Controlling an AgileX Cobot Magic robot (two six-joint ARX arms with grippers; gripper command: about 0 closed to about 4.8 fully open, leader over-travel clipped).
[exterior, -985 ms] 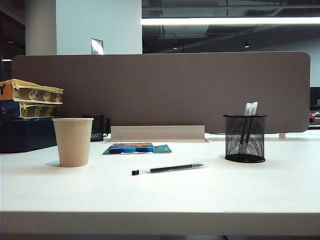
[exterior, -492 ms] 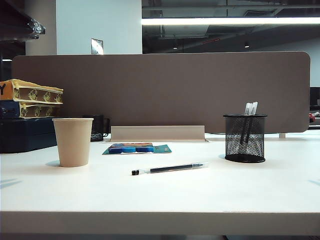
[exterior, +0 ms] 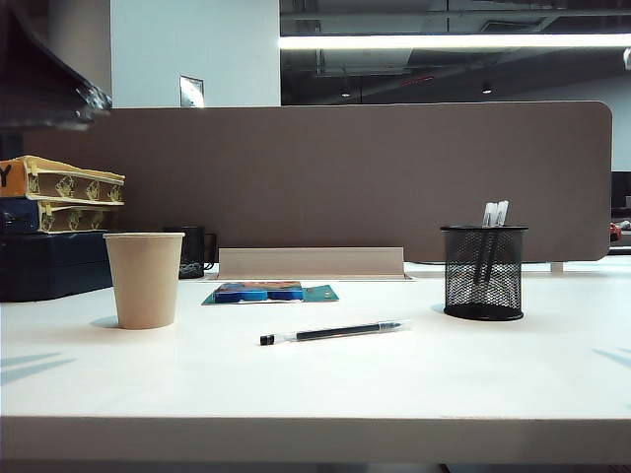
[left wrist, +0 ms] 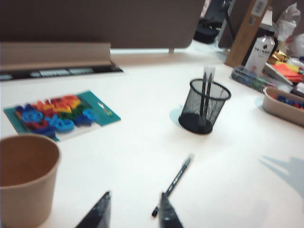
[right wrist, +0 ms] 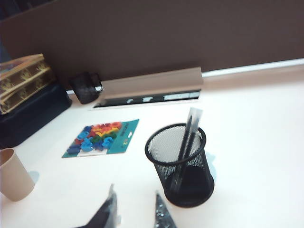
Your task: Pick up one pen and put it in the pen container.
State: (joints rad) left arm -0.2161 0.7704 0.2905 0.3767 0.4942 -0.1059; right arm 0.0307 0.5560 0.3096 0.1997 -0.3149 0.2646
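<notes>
The pen (exterior: 335,332) lies flat on the white table, in the middle, its black plug toward the paper cup. In the left wrist view my left gripper (left wrist: 135,202) hangs open over bare table, and the plug end of the pen (left wrist: 175,179) lies just beside one fingertip (left wrist: 164,204). The black mesh pen container (exterior: 483,271) stands at the right with two pens in it. My right gripper (right wrist: 134,199) is open above the table, well short of the pen container (right wrist: 183,166), with nothing between its fingers. In the exterior view only a dark part of the left arm (exterior: 49,84) shows.
A beige paper cup (exterior: 144,279) stands at the left. A teal card of coloured magnets (exterior: 268,293) lies behind the pen. Stacked boxes (exterior: 59,197) and a brown partition (exterior: 325,177) close off the back. A tray and clutter (left wrist: 282,99) sit beyond the container.
A dark part of the left arm has come into the exterior view at the top left and grown. Shadows have appeared on the table at both sides. The pen has not moved.
</notes>
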